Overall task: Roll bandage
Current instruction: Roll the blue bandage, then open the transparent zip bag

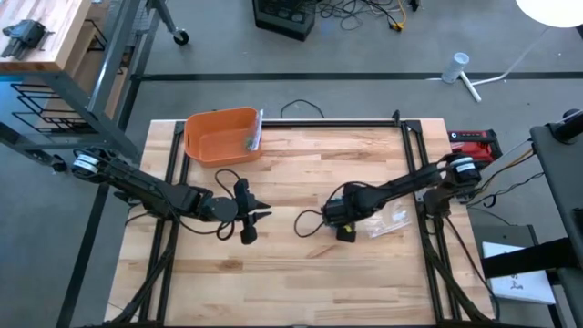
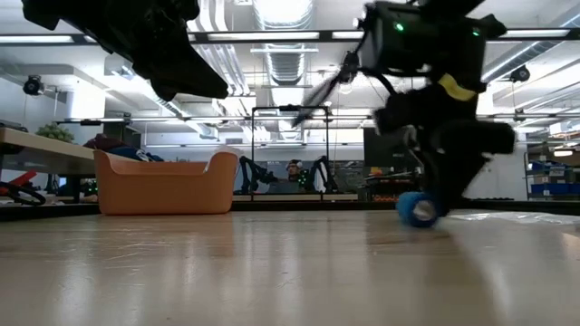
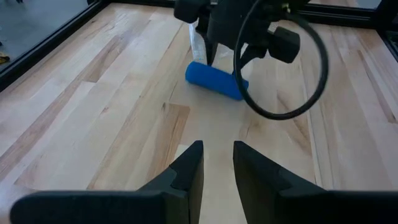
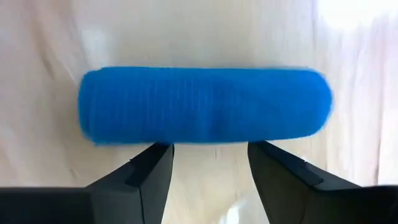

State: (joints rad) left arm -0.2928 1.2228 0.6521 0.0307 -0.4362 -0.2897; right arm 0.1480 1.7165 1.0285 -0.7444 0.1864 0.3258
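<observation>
A blue rolled bandage [image 4: 205,106] lies on its side on the wooden table [image 1: 291,273], right of the middle. It also shows in the left wrist view [image 3: 214,81] and in the low view [image 2: 417,210]. My right gripper [image 4: 211,155] is open and points down over the roll, its two fingertips at the roll's long side. In the high view the right gripper [image 1: 332,219] hides the roll. My left gripper [image 1: 260,216] hovers left of the middle, facing the roll from some way off, slightly open and empty [image 3: 217,162]. My right gripper's fingertips [image 4: 152,155] stand at the middle of the roll's long side [image 4: 205,137], across its length. I cannot tell whether they touch it. The roll lies on the table and is not between the fingers.
An orange bin [image 1: 221,137] stands at the far left of the table. A clear plastic wrapper [image 1: 392,221] lies just right of my right gripper. A black cable loop [image 3: 283,68] hangs from the right arm. Bare wood lies toward the near edge.
</observation>
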